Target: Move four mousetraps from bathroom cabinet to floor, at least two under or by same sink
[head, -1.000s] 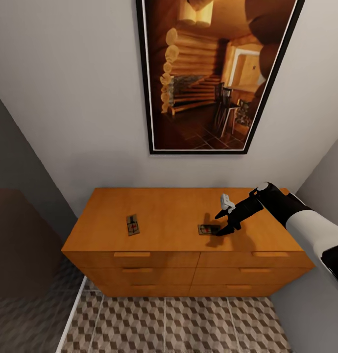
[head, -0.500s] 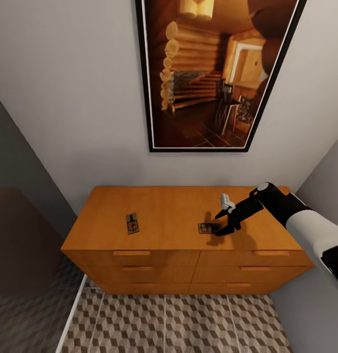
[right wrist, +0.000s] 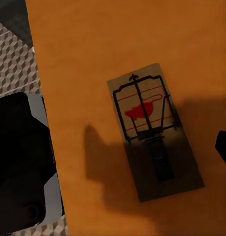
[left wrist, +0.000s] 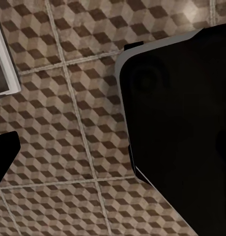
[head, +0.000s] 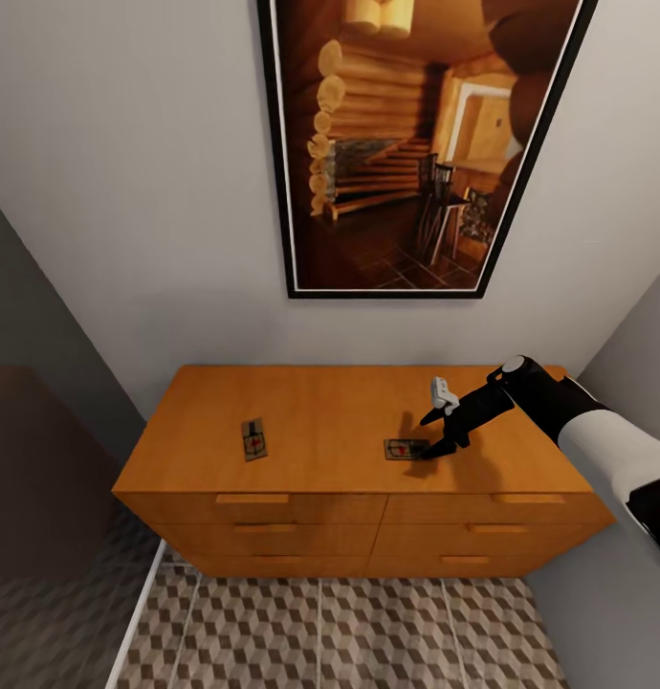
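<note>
Trap [head: 406, 448] on cabinet [head: 330, 421] top, right of centre; second trap [head: 254, 439] at its 9 o'clock, well apart. Both flat brown boards, dark wire, red spot. Judged light, stiff, thin: pinch across long edges, avoid wire bar. Right gripper [head: 439, 433] spread, tips just beside trap's right end, nothing held. Left gripper: state cannot tell.

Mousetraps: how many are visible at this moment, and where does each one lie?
2. One mousetrap lies on the left part of the cabinet top; the other lies right of centre, just below the right hand. Any others may be out of view.
</note>
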Tool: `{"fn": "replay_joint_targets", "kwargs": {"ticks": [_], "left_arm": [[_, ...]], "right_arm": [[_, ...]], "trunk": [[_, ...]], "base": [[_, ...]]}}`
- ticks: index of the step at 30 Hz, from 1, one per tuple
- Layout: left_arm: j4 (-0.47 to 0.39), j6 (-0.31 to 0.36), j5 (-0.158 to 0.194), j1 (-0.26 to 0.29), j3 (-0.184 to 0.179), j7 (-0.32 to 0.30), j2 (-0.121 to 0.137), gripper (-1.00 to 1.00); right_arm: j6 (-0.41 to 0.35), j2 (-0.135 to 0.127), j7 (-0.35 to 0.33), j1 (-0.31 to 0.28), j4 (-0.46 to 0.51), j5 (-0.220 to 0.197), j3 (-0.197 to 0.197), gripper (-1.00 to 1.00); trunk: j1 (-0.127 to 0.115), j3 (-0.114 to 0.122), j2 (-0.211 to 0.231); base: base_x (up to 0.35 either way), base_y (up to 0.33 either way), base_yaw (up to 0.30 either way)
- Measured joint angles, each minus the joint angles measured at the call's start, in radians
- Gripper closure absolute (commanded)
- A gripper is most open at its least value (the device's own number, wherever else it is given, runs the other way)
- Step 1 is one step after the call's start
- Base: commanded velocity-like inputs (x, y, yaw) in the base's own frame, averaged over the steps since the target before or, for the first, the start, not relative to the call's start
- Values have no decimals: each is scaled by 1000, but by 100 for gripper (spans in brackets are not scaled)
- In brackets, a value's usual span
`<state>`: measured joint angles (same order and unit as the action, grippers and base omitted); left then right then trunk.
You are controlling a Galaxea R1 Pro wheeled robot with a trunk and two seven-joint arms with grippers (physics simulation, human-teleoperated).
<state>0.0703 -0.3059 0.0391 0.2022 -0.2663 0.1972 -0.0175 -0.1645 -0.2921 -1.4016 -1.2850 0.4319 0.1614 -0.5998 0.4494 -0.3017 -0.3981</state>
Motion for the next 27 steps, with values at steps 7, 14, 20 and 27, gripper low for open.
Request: {"fn": "replay_joint_targets", "kwargs": {"ticks": [7,14,20,27], "left_arm": [[0,0,0,0,0,0,0,-100],[0,0,0,0,0,0,0,-100],[0,0,0,0,0,0,0,-100],[0,-1,0,0,0,0,-4,-100]], "right_arm": [[-1,0,1,0,0,0,0,-100],[-1,-1,1,0,0,0,0,-100],[-1,0,1,0,0,0,0,-100],[-1,0,1,0,-1,0,0,-100]], "trunk": [[0,0,0],[0,0,0],[0,0,0],[0,0,0]], "base": [[4,-4,0],[0,0,0],[0,0,0],[39,0,0]]}}
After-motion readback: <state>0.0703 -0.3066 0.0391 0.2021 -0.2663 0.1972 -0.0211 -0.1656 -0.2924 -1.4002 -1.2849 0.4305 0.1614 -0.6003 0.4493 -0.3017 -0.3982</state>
